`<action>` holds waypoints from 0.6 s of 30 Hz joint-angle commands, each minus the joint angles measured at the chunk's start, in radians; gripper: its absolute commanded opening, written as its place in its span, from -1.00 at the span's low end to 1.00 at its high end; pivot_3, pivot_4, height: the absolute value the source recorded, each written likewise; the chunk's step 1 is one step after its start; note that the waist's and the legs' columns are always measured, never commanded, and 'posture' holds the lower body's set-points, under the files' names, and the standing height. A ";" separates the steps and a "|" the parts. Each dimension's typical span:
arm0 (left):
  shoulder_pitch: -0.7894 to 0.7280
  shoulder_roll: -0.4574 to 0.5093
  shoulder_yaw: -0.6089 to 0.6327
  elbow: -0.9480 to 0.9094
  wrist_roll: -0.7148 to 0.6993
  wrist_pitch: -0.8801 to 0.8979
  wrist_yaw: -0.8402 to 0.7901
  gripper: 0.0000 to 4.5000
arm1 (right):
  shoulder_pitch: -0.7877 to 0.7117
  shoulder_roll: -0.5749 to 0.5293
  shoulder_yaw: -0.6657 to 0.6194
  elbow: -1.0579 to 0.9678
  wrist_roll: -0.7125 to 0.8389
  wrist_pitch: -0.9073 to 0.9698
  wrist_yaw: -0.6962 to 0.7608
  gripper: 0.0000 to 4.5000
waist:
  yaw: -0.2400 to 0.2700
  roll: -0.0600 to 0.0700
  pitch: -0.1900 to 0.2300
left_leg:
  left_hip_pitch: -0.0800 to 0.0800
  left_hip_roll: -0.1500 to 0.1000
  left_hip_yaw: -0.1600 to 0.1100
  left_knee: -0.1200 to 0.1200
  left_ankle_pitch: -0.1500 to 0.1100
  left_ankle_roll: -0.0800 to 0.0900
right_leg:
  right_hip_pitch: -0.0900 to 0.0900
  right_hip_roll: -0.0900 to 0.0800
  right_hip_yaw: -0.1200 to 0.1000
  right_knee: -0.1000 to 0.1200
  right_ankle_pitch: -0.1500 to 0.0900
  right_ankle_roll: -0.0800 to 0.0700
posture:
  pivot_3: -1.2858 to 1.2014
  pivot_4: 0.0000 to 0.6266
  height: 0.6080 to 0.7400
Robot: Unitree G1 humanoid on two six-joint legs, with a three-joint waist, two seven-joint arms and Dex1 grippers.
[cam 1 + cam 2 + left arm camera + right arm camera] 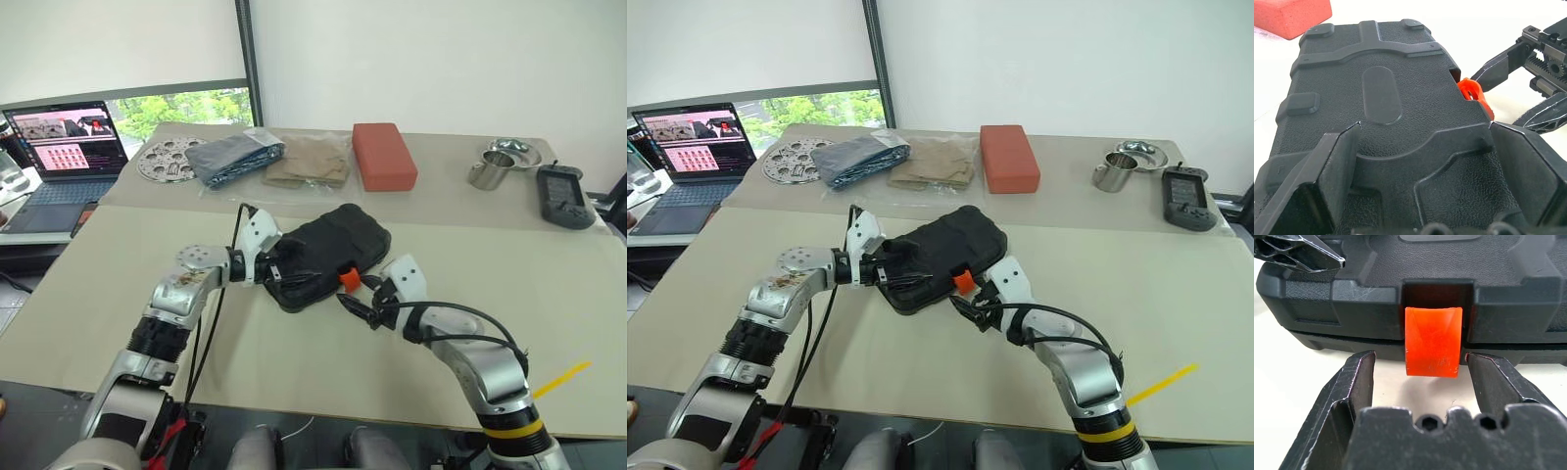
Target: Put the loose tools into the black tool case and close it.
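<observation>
Black textured plastic forms the black tool case point(328, 253), which is seen lying shut and flat on the beige table point(549, 284), near its middle, set at an angle to the table edge. Its contents are hidden by the closed lid, so what is stored inside cannot be told. At its front edge the orange latch point(1431, 340) is seen sticking out from its notch, its free end standing clear of the case; it is not snapped home.

The left gripper point(277, 271) is placed at the case's left end, its fingers point(1327, 176) spread wide with the lid's end between them; in the left wrist view they lie against the lid surface. The right gripper point(361, 301) is held just before the latch, its fingers point(1354, 387) set apart to either side of the orange tab and clear of it.

Further back on the table a red-orange block point(383, 154), folded bags point(274, 160), a perforated metal disc point(167, 162), a steel cup point(490, 170) and a dark handheld device point(562, 195) are laid out. A laptop point(67, 157) is seen on a side desk to the left, partly cut off.
</observation>
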 commanded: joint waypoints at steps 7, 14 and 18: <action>0.001 -0.018 0.007 -0.005 0.021 0.002 -0.013 1.00 | -0.019 -0.010 -0.011 -0.047 -0.006 0.002 -0.005 -0.23 | -0.001 0.000 0.000 | 0.000 0.000 -0.002 0.000 0.000 0.000 | 0.000 0.000 0.000 0.000 0.000 0.000 | 0.03 -0.52 1.00; 0.001 -0.026 0.008 -0.004 0.029 0.002 -0.018 1.00 | -0.024 -0.019 -0.012 -0.040 -0.013 -0.008 -0.008 -0.23 | 0.000 0.000 0.000 | -0.001 -0.001 -0.008 0.000 0.000 0.000 | 0.000 0.000 0.000 -0.001 0.000 0.000 | 0.03 -0.52 1.00; -0.003 -0.031 0.011 0.002 0.035 -0.001 -0.020 1.00 | -0.037 -0.005 0.009 -0.015 -0.029 -0.020 -0.014 -0.23 | -0.001 0.000 0.000 | -0.002 -0.001 -0.010 0.000 0.000 0.001 | 0.000 0.000 0.000 -0.001 0.000 0.001 | 0.03 -0.52 1.00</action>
